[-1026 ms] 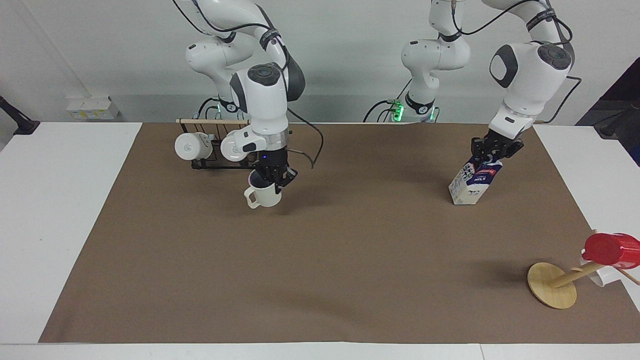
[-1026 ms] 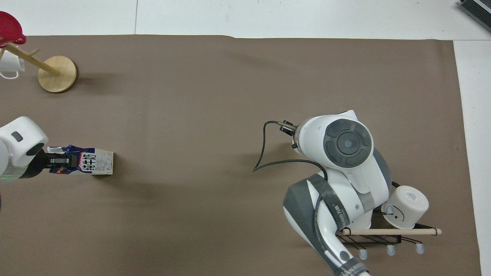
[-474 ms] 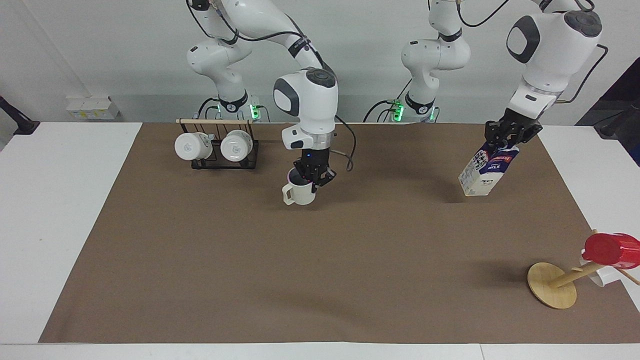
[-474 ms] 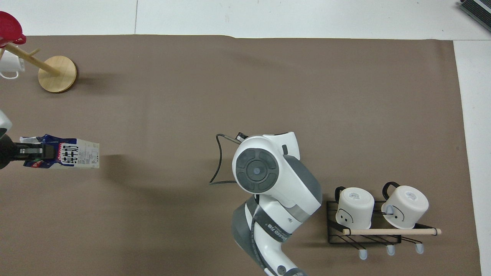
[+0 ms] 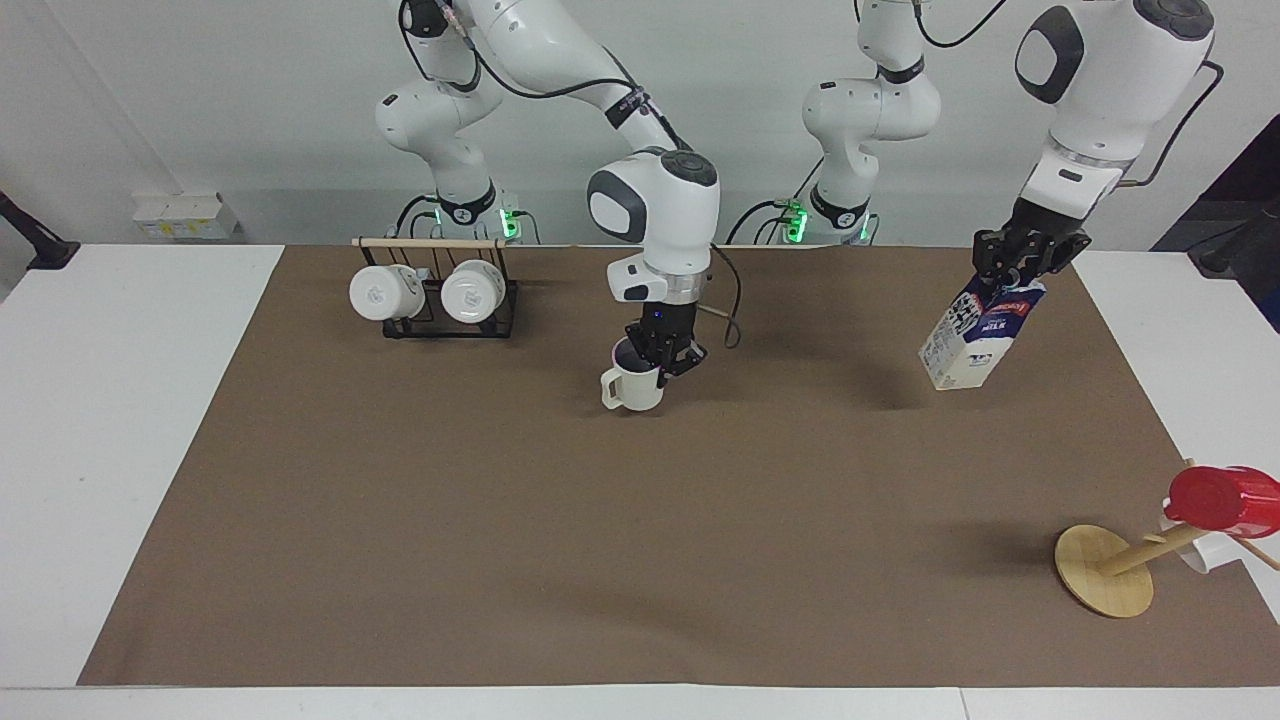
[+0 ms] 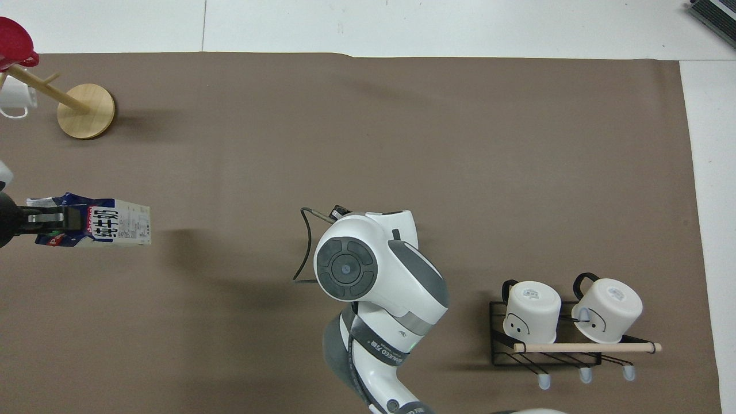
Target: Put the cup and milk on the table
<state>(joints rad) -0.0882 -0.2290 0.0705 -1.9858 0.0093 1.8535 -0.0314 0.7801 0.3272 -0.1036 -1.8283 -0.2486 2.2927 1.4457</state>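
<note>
The cream cup (image 5: pixel 632 386) hangs upright from my right gripper (image 5: pixel 662 358), which is shut on its rim, low over the brown sheet (image 5: pixel 600 550) of the white table (image 5: pixel 120 400). Whether the cup's base touches the sheet I cannot tell. In the overhead view the right arm hides the cup. The milk (image 5: pixel 978 335) carton hangs tilted in the air over the sheet near the left arm's end. My left gripper (image 5: pixel 1022 268) is shut on its gable top. From overhead the milk (image 6: pixel 100 227) shows lengthwise, held by the left gripper (image 6: pixel 46 219).
A black wire rack (image 5: pixel 432 322) with two white mugs stands near the right arm's base; overhead, the rack (image 6: pixel 546 356). A wooden mug tree (image 5: pixel 1105 570) carrying a red cup (image 5: pixel 1222 497) stands at the left arm's end, farther from the robots.
My right arm has carried the cup from beside the rack toward the middle of the table. My left arm has raised the milk a little and drawn it toward its own end.
</note>
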